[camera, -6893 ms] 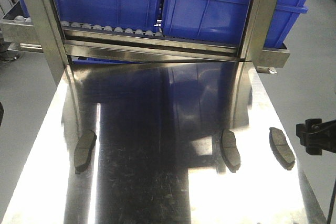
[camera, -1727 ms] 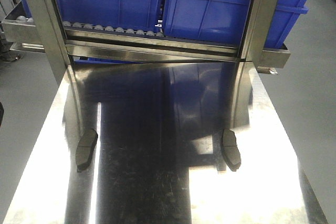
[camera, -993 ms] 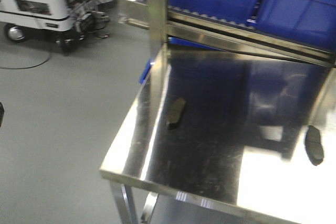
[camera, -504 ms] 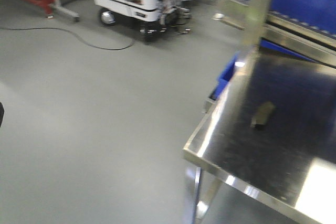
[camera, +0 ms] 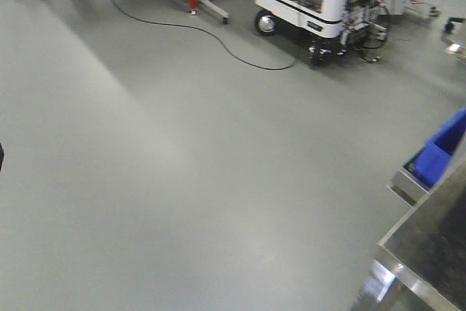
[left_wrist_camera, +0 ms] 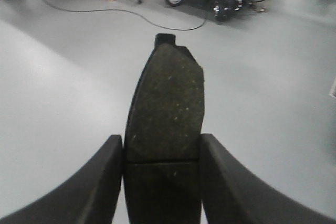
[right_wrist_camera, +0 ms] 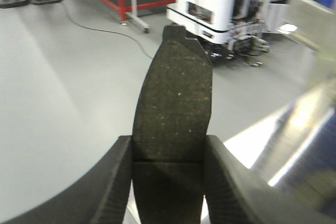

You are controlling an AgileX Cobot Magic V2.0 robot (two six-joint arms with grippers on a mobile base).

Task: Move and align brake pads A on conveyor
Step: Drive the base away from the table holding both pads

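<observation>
Left hand [left_wrist_camera: 160, 139] clamps one brake pad [left_wrist_camera: 165, 98]; right hand [right_wrist_camera: 168, 140] clamps a second brake pad [right_wrist_camera: 173, 93].

We get only the finger ends of each arm. Left gripper [left_wrist_camera: 160, 138]: two matte black fingers [left_wrist_camera: 97, 182], plastic-looking, broad at the bottom edge of the wrist view and narrowing to rounded tips. Their outer edges curve outward and their inner faces run straight. Right gripper [right_wrist_camera: 169, 139]: the same kind of pair, black with a dull sheen and a slightly grainy surface. In the front view we mark a dark sliver [camera: 1, 156] at the left edge, too little to tell which part it is.
</observation>
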